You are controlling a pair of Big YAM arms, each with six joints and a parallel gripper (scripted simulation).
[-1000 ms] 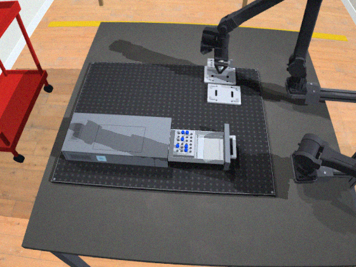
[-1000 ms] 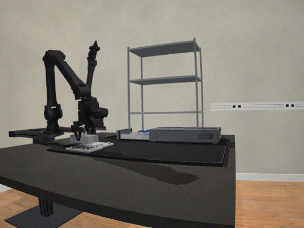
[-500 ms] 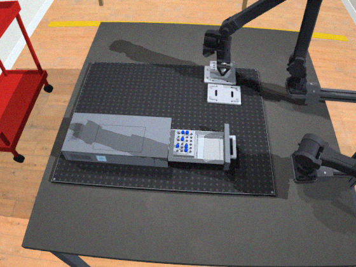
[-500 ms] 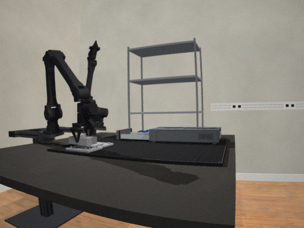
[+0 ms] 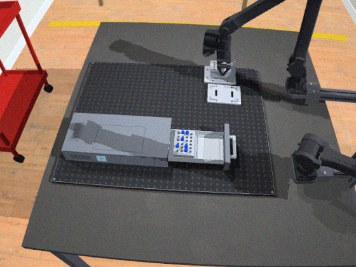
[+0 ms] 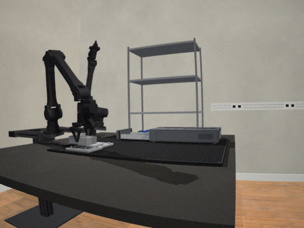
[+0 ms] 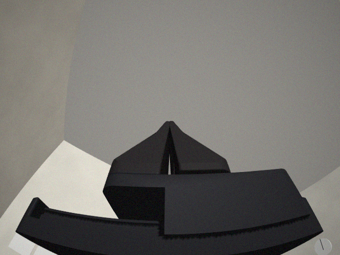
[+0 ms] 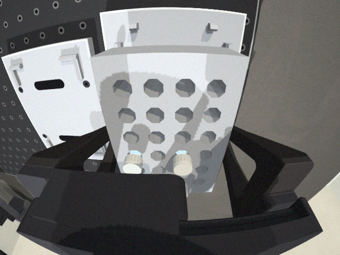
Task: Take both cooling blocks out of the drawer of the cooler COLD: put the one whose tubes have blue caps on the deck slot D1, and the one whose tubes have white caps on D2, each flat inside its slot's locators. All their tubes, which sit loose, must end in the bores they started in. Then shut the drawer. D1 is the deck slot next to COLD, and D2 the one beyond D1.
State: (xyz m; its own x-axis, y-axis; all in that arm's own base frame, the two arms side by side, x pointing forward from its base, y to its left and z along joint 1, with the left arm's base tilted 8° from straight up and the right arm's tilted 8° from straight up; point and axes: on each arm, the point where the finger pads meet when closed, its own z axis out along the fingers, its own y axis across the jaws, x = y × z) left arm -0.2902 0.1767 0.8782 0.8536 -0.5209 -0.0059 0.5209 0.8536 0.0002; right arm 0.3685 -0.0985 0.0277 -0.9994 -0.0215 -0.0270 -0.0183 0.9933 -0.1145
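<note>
We see the box-shaped grey cooler COLD (image 5: 119, 122) (image 6: 184, 135) with its pale grey drawer (image 5: 198, 161) (image 6: 134, 136) drawn out. Inside the drawer, at the end nearer the cooler's body, we find the light grey rectangular cooling block (image 5: 184, 155) whose tubes wear round blue caps (image 5: 182, 138); a pale recess lies between it and the drawer's front panel (image 5: 226, 146). Two flat white rectangular plates mark the deck slots: D1 (image 5: 224, 94) (image 6: 107, 144) (image 8: 68, 110), next to the cooler, and D2 (image 5: 208, 78) (image 6: 71, 150) (image 8: 170, 33), beyond it. The second cooling block, a light grey perforated box (image 5: 213, 65) (image 6: 88, 141) (image 8: 170, 68), is at D2, gripped across its sides by the right gripper (image 5: 223, 72) (image 6: 82, 136) (image 8: 169, 127), whose black fingers stand wide around it. We note two ribbed white caps (image 8: 182, 166) on tubes in its bores; other bores are partly hidden. Small raised locators show on D2 past the block's end, and we cannot tell whether the block touches the plate. The left gripper (image 6: 95, 42) (image 7: 169, 127) points upward, well apart from both blocks, its fingertips together and holding nothing.

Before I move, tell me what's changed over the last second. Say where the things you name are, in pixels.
The right hand (image 5: 224, 74) (image 6: 82, 137) (image 8: 169, 127) has lowered the white-capped cooling block (image 5: 213, 67) (image 6: 88, 141) (image 8: 170, 66) towards D2 (image 5: 208, 79) (image 6: 81, 150) (image 8: 175, 22), also shifting it slightly away from the cooler's end. It keeps its grip. The blue-capped block (image 5: 184, 154), open drawer (image 5: 227, 146) (image 6: 124, 134) and left hand (image 6: 95, 43) (image 7: 169, 127) stayed put.
</note>
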